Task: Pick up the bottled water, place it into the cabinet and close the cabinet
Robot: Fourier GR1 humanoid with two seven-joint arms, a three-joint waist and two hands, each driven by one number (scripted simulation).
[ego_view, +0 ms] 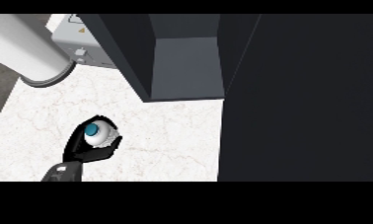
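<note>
Gripping bottled water (94, 132), left robot hand (86, 150) curls round it, white body and blue cap show; open cabinet (186, 62) up-right.

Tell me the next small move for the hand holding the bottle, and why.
Probably carry it up and to the right toward the open cabinet. The left hand is already curled round the bottled water, its blue cap facing up, over the marble counter. The cabinet's dark door stands open, so the interior looks reachable. The right hand is out of view.
</note>
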